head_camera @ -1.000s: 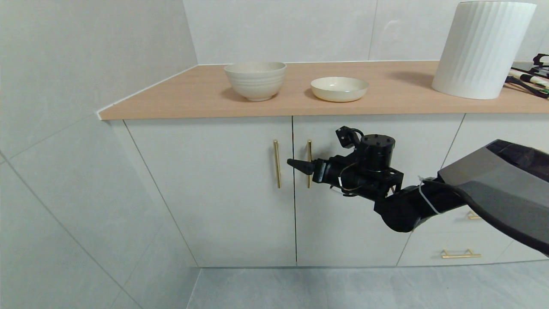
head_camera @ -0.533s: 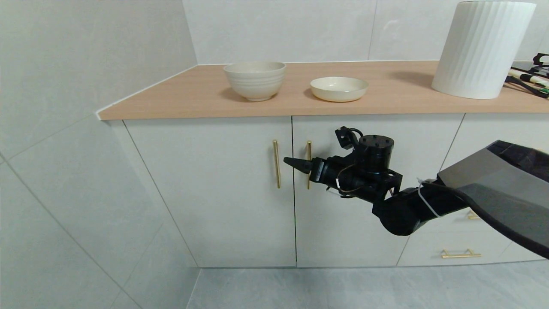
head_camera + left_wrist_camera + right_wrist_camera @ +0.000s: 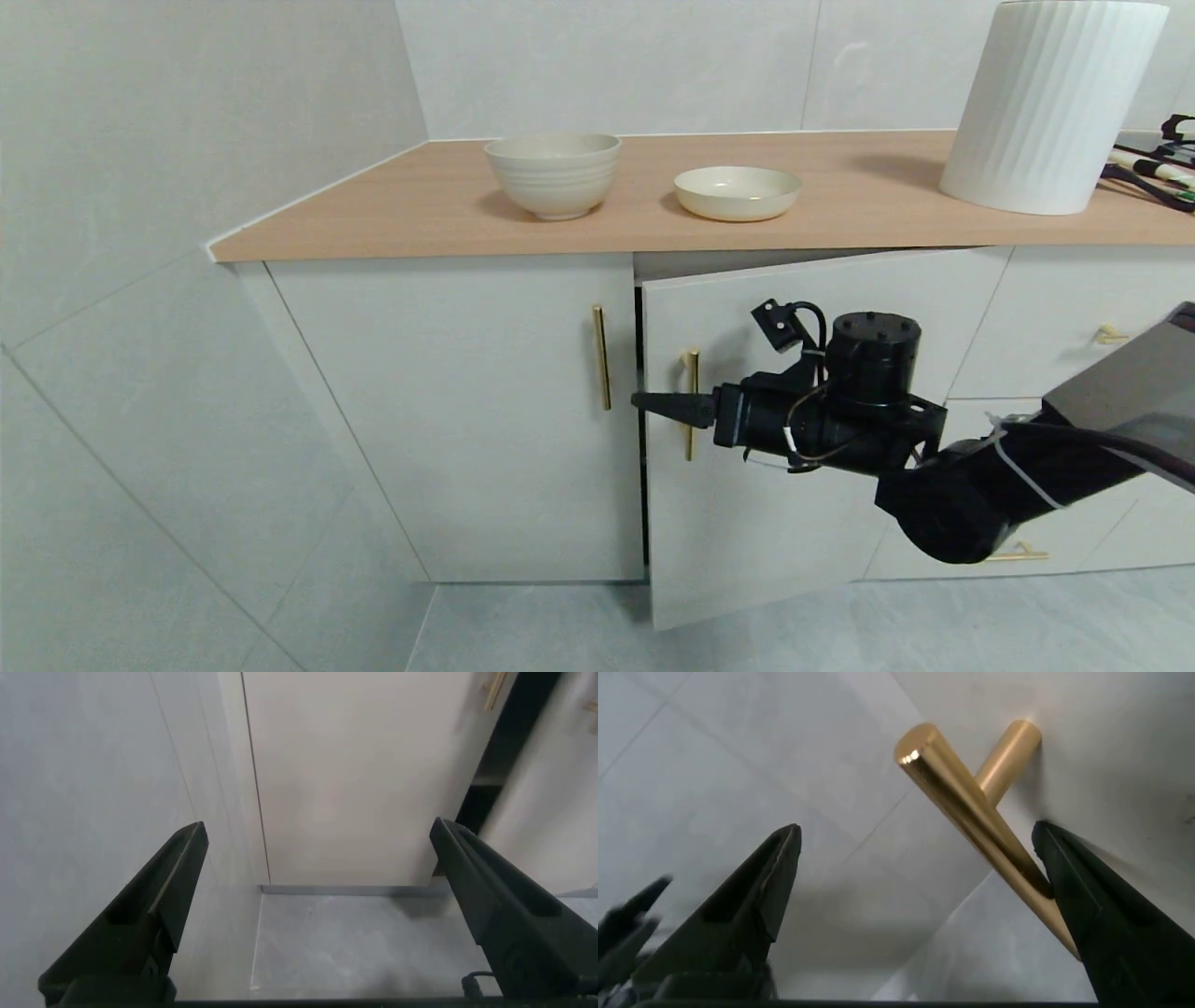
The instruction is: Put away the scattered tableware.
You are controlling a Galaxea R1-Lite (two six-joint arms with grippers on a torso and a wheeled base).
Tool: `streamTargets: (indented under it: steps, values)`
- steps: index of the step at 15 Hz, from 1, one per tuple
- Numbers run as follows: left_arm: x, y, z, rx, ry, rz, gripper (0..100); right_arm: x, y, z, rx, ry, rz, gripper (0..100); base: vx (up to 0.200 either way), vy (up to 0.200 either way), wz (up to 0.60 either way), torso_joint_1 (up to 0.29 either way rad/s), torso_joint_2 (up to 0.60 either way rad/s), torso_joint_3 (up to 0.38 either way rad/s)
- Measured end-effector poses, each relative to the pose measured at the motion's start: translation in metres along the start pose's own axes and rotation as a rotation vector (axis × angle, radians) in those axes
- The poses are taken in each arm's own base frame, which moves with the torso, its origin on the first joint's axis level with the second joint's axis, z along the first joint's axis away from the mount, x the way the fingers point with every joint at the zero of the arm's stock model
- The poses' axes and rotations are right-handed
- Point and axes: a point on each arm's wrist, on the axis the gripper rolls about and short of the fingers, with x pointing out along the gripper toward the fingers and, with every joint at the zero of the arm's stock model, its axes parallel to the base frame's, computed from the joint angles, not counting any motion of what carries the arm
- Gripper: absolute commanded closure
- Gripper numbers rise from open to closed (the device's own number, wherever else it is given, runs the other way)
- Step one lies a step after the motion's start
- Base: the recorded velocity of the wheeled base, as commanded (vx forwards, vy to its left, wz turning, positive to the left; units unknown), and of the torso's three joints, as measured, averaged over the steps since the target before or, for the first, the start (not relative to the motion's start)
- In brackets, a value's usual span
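A deep beige bowl and a shallow cream dish stand on the wooden countertop. Below them, the right cabinet door stands partly open, with a dark gap along its left edge. My right gripper is at that door's gold bar handle. In the right wrist view the gripper is open and the handle runs between its fingers, close to one of them. My left gripper is open and empty, low down, facing the cabinet's left end.
The left cabinet door is closed, its gold handle near the gap. A tall white ribbed cylinder stands at the counter's right, with utensils beyond it. Drawers with gold pulls lie to the right. A tiled wall closes the left side.
The right cabinet door was closed and has swung open towards me. My right gripper has moved back with the handle.
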Motion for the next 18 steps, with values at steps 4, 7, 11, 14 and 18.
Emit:
streamTargets:
  steps: [4,7,11,14,18]
  values:
    - [0.0,0.0,0.0,0.0,0.0,0.0,0,-0.044,0.031,-0.018,0.026,0.097,0.08,0,0.0,0.0,0.0,0.0,0.0,0.0]
    - [0.0,0.0,0.0,0.0,0.0,0.0,0,-0.072,0.048,-0.025,0.034,0.145,0.136,0,0.0,0.0,0.0,0.0,0.0,0.0]
    - [0.0,0.0,0.0,0.0,0.0,0.0,0,-0.091,0.059,-0.031,-0.021,0.153,0.154,0,0.0,0.0,0.0,0.0,0.0,0.0]
    - [0.0,0.0,0.0,0.0,0.0,0.001,0,-0.104,0.063,-0.04,-0.046,0.169,0.153,0,0.0,0.0,0.0,0.0,0.0,0.0]
    - [0.0,0.0,0.0,0.009,0.0,-0.002,0,-0.118,0.069,-0.049,-0.04,0.187,0.148,0,0.0,0.0,0.0,0.0,0.0,0.0]
